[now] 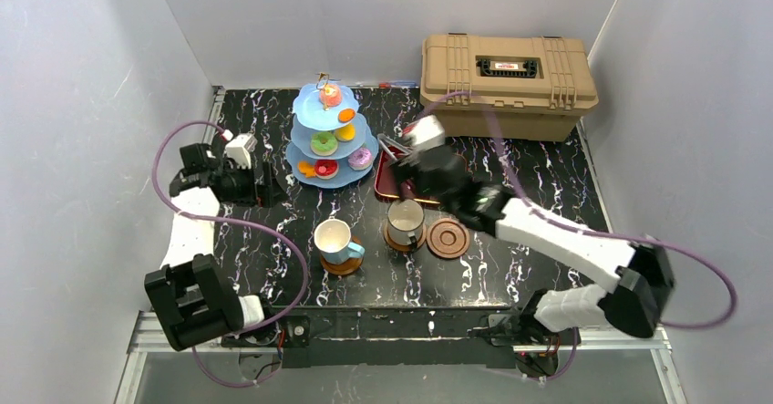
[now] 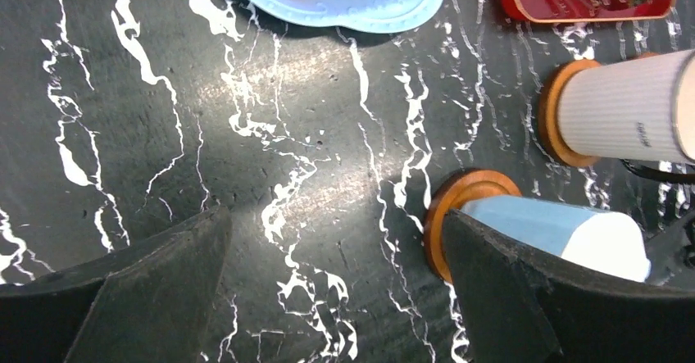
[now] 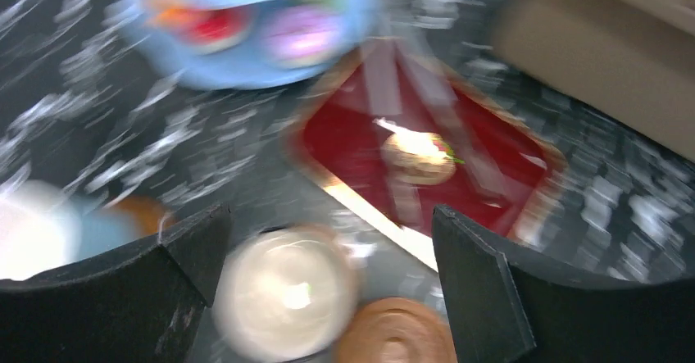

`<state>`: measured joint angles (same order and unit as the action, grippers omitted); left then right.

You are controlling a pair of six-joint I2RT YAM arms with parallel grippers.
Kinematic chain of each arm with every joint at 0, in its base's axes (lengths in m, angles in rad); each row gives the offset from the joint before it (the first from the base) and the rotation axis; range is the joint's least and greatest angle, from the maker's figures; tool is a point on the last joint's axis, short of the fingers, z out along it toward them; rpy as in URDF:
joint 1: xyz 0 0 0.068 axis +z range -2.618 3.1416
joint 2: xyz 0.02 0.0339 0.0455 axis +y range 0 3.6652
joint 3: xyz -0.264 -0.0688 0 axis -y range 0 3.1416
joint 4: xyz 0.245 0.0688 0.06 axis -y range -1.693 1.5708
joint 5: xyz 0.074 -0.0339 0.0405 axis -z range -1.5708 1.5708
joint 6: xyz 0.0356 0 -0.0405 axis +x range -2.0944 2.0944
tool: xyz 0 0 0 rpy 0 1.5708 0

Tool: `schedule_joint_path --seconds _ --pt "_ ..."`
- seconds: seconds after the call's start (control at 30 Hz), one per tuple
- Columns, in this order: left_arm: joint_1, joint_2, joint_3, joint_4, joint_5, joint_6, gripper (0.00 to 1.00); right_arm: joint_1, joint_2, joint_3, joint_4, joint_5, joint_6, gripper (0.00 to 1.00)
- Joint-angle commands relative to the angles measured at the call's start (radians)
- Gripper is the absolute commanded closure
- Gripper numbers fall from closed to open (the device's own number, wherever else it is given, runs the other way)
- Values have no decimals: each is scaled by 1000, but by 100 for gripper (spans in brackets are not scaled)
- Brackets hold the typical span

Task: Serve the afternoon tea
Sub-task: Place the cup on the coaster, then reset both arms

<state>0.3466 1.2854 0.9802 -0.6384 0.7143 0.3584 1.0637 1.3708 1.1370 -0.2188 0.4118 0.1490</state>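
We see both pairs of jaws spread wide, holding nothing. Our left gripper (image 2: 334, 233) hangs left of the white-and-teal cup (image 1: 335, 242), and our right gripper (image 3: 328, 224) above the silvery-beige cup (image 1: 405, 220). Both cups sit on brown saucers (image 2: 459, 195) before the light blue tiered stand (image 1: 330, 139).

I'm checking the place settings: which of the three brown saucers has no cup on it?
The rightmost saucer, bare, just right of the silvery-beige cup. The others each sit under a cup: the silvery-beige one and the white-and-teal cup.
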Motion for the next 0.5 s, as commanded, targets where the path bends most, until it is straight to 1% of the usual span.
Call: schedule_joint_path --seconds 0.0,0.1,0.13,0.2,0.27,0.33,0.4,0.47 --pt "-30 -58 -206 441 -72 -237 2 -300 -199 -258 178 300 154 2" --pt "-43 -85 -349 720 -96 -300 2 -443 -332 -480 363 422 164 2" --pt "-53 -85 -378 770 -107 -316 2 -480 -367 -546 417 462 146 2" --pt "-68 -78 -429 876 -127 -347 2 -523 -417 -680 584 569 67 2" --pt "-78 -59 -477 989 -137 -387 2 -562 -427 -794 763 643 -14 2" --pt "-90 -31 -517 1096 -166 -413 2 -614 -409 -852 846 661 -41 2" --pt "-100 -4 -555 1206 -181 -440 2 -692 -364 -867 854 640 -20 2" --pt "-114 39 -593 1321 -194 -438 2 -747 -314 -880 904 606 -17 2"
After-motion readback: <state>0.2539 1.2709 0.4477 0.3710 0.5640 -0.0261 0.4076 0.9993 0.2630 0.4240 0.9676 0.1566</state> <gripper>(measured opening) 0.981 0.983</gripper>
